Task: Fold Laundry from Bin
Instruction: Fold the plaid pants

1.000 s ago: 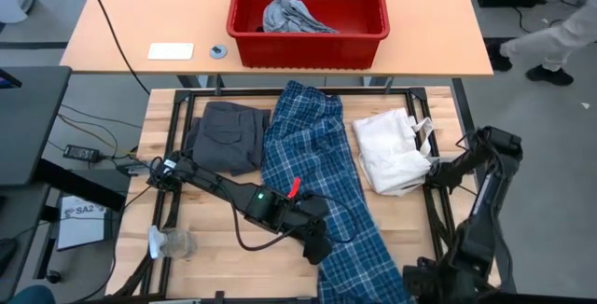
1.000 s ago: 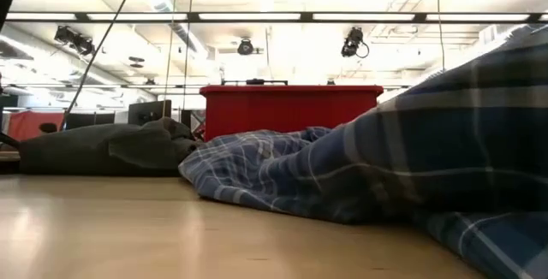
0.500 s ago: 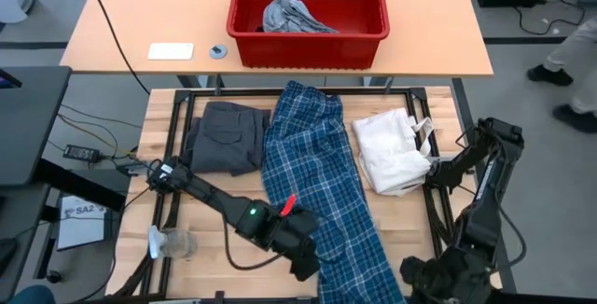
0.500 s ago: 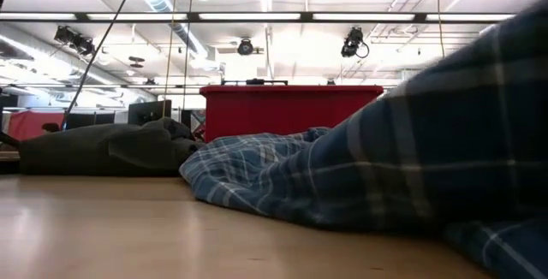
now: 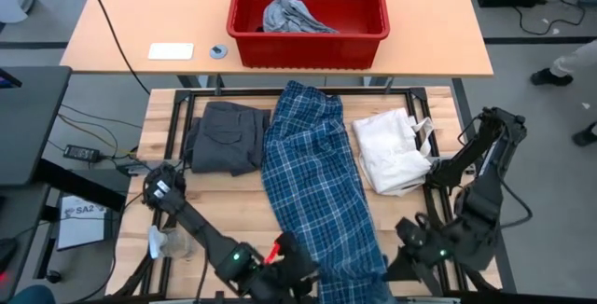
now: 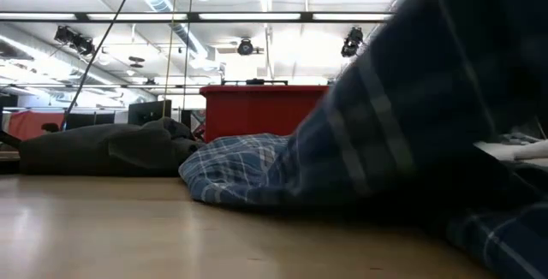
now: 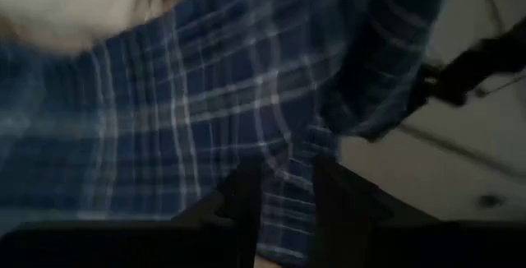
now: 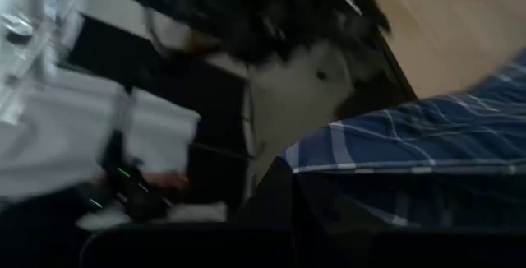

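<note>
Plaid shirt (image 5: 317, 183) lies lengthwise mid-bench, bin (image 5: 309, 10) beyond. Left wrist view: left claw (image 7: 283, 194) is part open, not yet gripping the near hem. Right wrist view: right claw (image 8: 300, 198) clamps the other corner. Once both grip, keep them level, pull evenly.

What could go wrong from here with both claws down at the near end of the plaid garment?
The left claw does not yet hold the plaid garment, so the cloth may slip away. The garment's near end hangs past the table edge and could slide off. The white bag lies close beside it and might get dragged along.
</note>
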